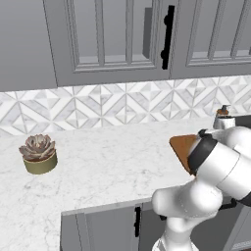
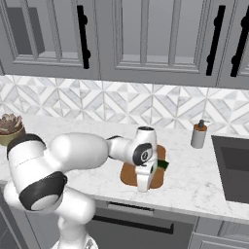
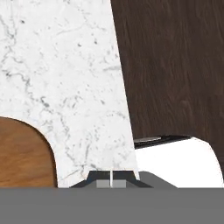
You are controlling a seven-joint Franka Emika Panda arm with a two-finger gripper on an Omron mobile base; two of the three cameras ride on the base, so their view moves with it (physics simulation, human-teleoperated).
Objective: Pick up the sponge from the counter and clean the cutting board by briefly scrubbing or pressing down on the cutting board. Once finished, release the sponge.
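Sponge (image 2: 162, 165), a small dark green block with a yellow layer, lies on the far right part of the cutting board (image 2: 127, 175) in the right base view, partly hidden behind the hand; its long axis seems to run across the board toward the right, though too little shows to be sure. The orange-brown board rests flat on the white marble bench (image 2: 194, 180), near its front edge, long axis running front to back. The gripper (image 2: 144, 187) points down at the board's front part, apart from the sponge. In the hand view the two small tips sit pressed together with nothing between them, over bench marble beside a rounded corner of the board (image 3: 22, 153). A soap dispenser (image 2: 199, 134) stands near the sink (image 2: 233, 165), and a potted succulent (image 1: 38, 154) stands well apart at the left
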